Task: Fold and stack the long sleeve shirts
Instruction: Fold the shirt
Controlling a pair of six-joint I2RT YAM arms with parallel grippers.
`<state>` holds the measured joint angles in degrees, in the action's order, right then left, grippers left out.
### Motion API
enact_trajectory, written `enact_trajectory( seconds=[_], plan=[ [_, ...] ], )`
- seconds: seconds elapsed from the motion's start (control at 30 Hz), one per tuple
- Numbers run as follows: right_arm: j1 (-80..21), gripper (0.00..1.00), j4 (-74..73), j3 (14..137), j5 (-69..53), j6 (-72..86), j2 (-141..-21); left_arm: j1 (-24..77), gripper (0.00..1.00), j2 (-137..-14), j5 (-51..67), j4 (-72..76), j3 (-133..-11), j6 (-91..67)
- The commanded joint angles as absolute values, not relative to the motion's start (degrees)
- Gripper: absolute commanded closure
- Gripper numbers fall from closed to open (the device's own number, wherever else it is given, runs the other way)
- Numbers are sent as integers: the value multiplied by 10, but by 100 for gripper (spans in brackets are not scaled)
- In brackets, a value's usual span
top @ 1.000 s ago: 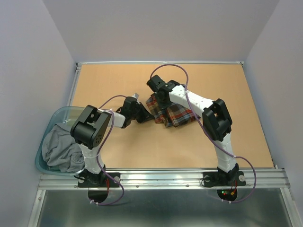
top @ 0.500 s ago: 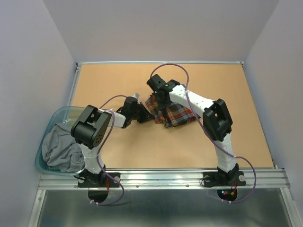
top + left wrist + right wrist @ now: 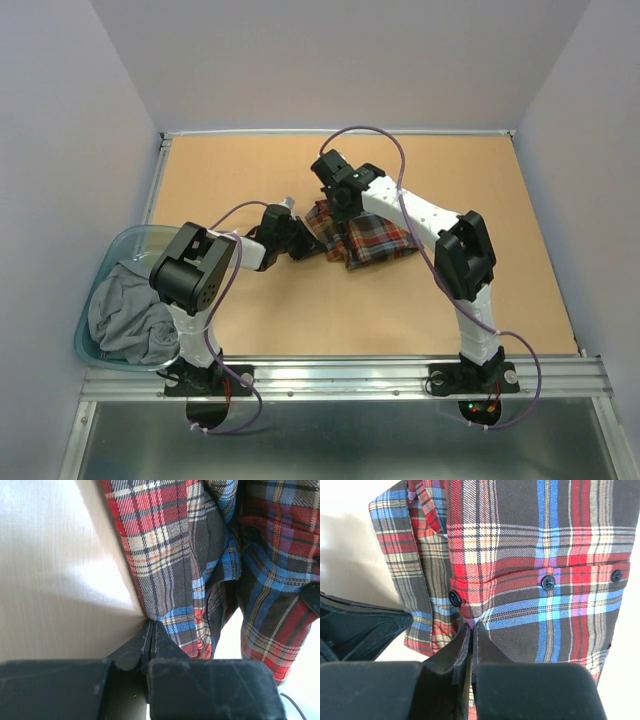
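Plaid shirt gripped at two points — right arm just shifted away.

Closed tight on cloth near the buttons, the right hand has edged toward the far side of the desk, while the left hand stayed put, clamped on the shirt's left edge. The shirt lies mid-desk between them, already folded into a compact bundle, so this looks like work on a further fold. The left forearm reaches low across the desk; the right arm arches over, wrist pointing down. At left, a bin holds grey cloth.
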<state>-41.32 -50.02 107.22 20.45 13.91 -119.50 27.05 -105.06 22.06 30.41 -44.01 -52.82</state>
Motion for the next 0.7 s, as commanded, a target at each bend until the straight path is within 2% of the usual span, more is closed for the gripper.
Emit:
enact_trajectory(
  seconds=[0.0, 0.1, 0.13, 0.23, 0.3, 0.33, 0.43, 0.57, 0.67],
  plan=[
    [-417, 97, -469, 1088, 160, 175, -1172, 277, 94, -1046, 216, 308, -443, -522],
    [-418, 88, -435, 1044, 143, 188, -1170, 277, 93, -1038, 214, 307, -441, -523],
    [-418, 79, -429, 1040, 142, 189, -1168, 277, 91, -1030, 212, 306, -439, -523],
    [-418, 68, -428, 1034, 130, 186, -1162, 277, 84, -1011, 202, 293, -432, -522],
    [-418, 58, -427, 1032, 126, 186, -1139, 275, 67, -978, 188, 276, -426, -516],
    [-418, 58, -427, 1032, 125, 186, -1129, 275, 67, -977, 185, 267, -425, -512],
    [-412, 54, -422, 1018, 117, 188, -1085, 270, 37, -917, 169, 229, -425, -494],
    [-384, 43, -378, 943, 48, 216, -1014, 262, 23, -849, 129, 153, -444, -461],
    [-349, 40, -320, 857, -13, 255, -951, 257, 22, -820, 103, 122, -483, -440]
  ],
)
